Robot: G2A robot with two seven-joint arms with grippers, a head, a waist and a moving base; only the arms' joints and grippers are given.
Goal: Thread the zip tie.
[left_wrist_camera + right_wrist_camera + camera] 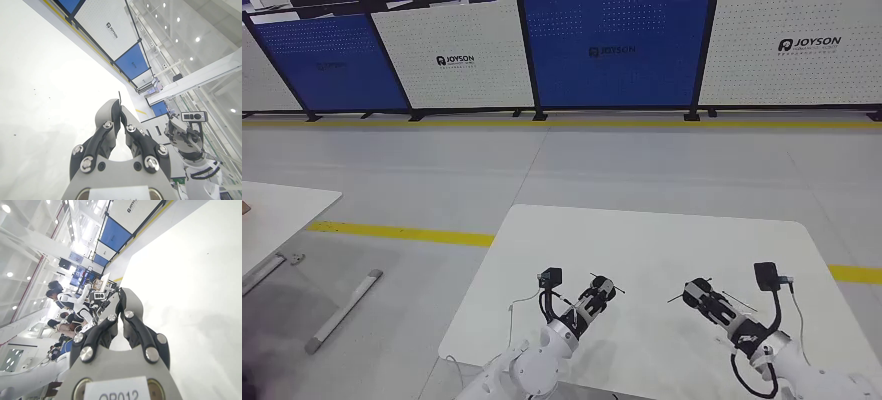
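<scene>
Grippers are both closed and raised above the white table (662,235), well apart, with bare tabletop between them. Left gripper (120,106) has its pads pressed together on the zip tie (119,97); a short black end sticks out past the fingertips. From the top view, the same tie (608,283) shows as a thin black line crossing the tip of the left gripper (600,292). Right gripper (119,292) has its fingers tight together too. What is between its pads is hard to make out from its own wrist view. From the top view, a thin black strip (674,297) pokes out at the tip of the right gripper (694,292), pointing toward the left arm. Neither strip touches the table.
</scene>
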